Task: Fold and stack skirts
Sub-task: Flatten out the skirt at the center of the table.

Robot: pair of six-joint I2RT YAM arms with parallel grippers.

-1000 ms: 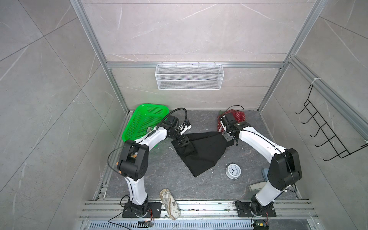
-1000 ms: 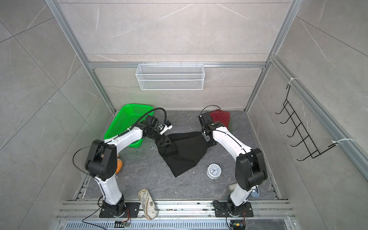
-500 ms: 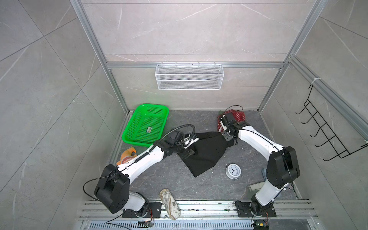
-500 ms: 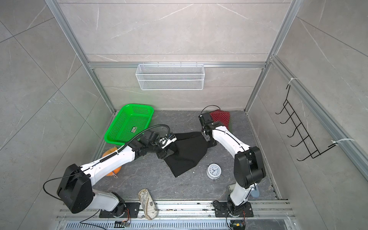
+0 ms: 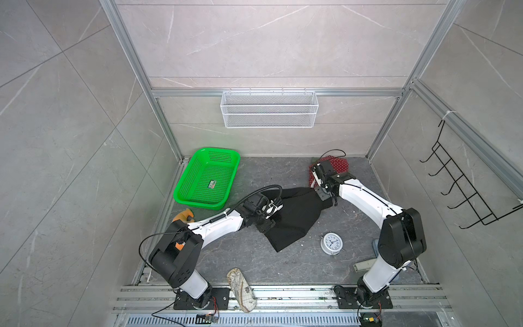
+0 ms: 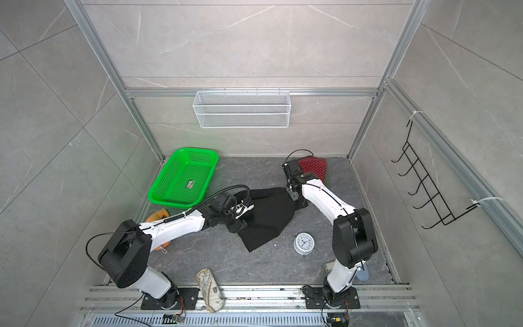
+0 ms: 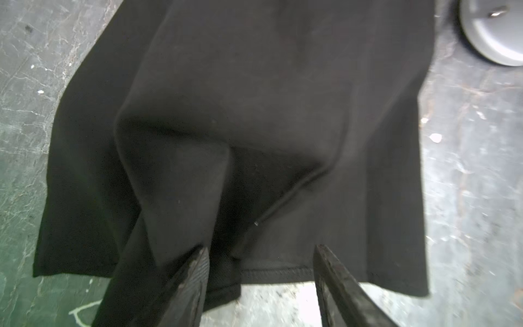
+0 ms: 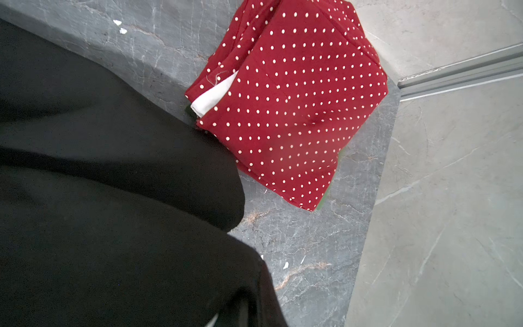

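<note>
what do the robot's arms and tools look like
The left arm and right arm match: glossy white link shells between bulky black joint housings, on black base plates. A black cable loops out near the left wrist, and a thinner one near the right wrist. The left tool has two dark tapered fingers with ribbed pads.

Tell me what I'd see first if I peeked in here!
The bright green basket at the back left of the floor grabs the eye first. Next comes the black skirt, spread out in the middle. Then there is the red skirt with white dots, lying in the back right corner.
</note>
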